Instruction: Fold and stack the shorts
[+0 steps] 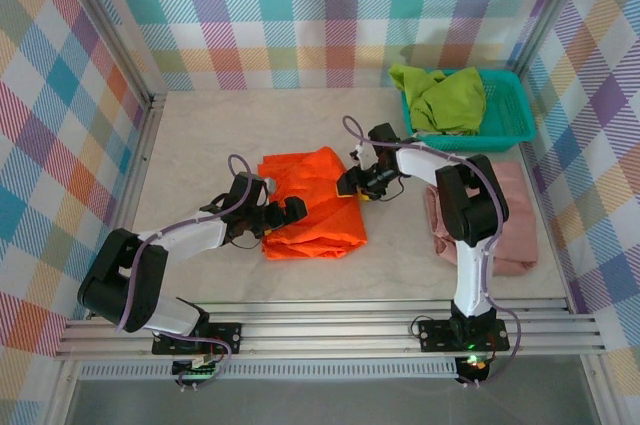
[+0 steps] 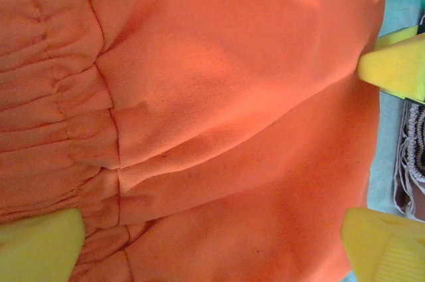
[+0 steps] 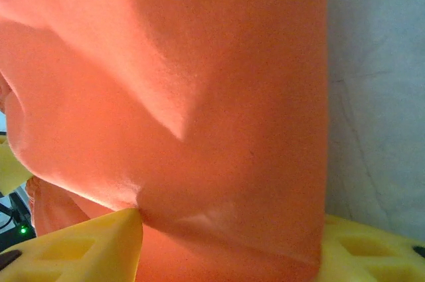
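Note:
The orange shorts (image 1: 312, 202) lie partly folded mid-table, and their gathered waistband (image 2: 53, 96) shows at the left of the left wrist view. My left gripper (image 1: 284, 211) (image 2: 212, 249) rests on their left edge, open wide, with its yellow fingertips (image 2: 40, 245) pressed on the cloth. My right gripper (image 1: 356, 185) (image 3: 229, 245) is at their right edge, and its open fingers are closing about the edge of the orange cloth (image 3: 199, 129). The pink shorts (image 1: 512, 217) lie folded at the right, under my right arm. The green shorts (image 1: 443, 97) sit crumpled in the basket.
The teal mesh basket (image 1: 512, 123) stands at the back right against the wall. Plaid walls close the table on three sides. Bare tabletop (image 3: 378, 96) shows just beside the orange cloth's edge. A finger of the right gripper (image 2: 398, 66) shows in the left wrist view.

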